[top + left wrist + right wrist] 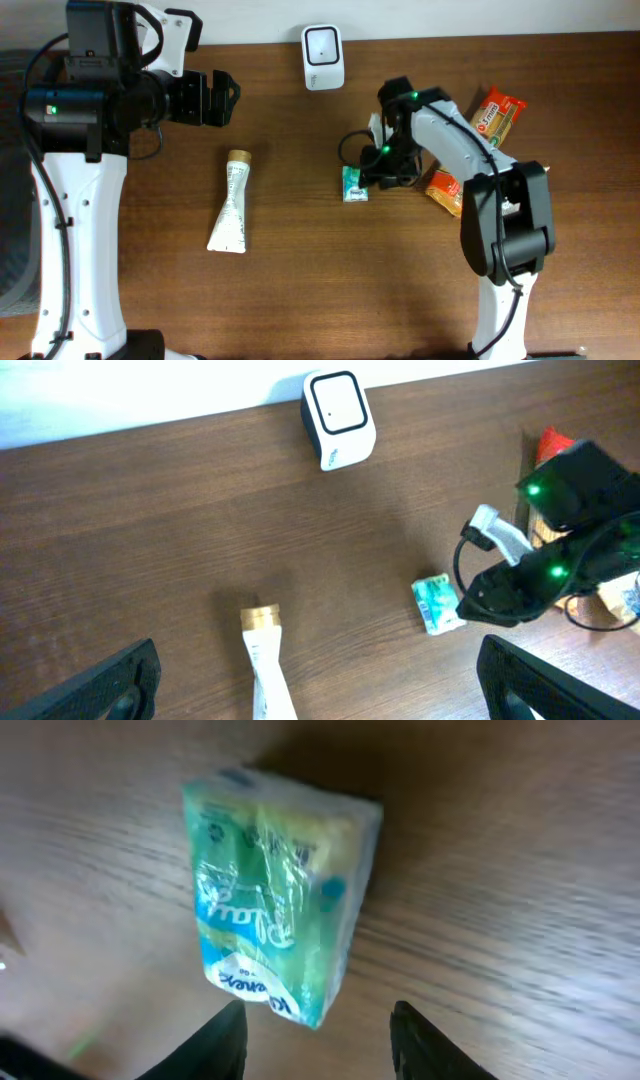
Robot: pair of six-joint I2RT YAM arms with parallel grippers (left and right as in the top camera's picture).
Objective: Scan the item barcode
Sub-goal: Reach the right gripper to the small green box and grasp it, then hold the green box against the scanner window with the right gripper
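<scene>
1. Now the right tool is closing on the green packet
2. That packet is lying on the tabletop in front of the white scanner
3. The left tool is gaping wide, left of the scanner

On the desk, the barcode scanner stands at the far edge, about midway across. The tube lies left of centre, nearer than the scanner, with its cap end toward the far side. The small wrapped pack lies right of centre, well apart from the tube. The right gripper sits just right of the pack, whose near end reaches the gap between the jaws. Further right lie two snack packets, one far and one nearer, partly under the right arm. The left gripper hangs at the far left, well apart from the tube.
</scene>
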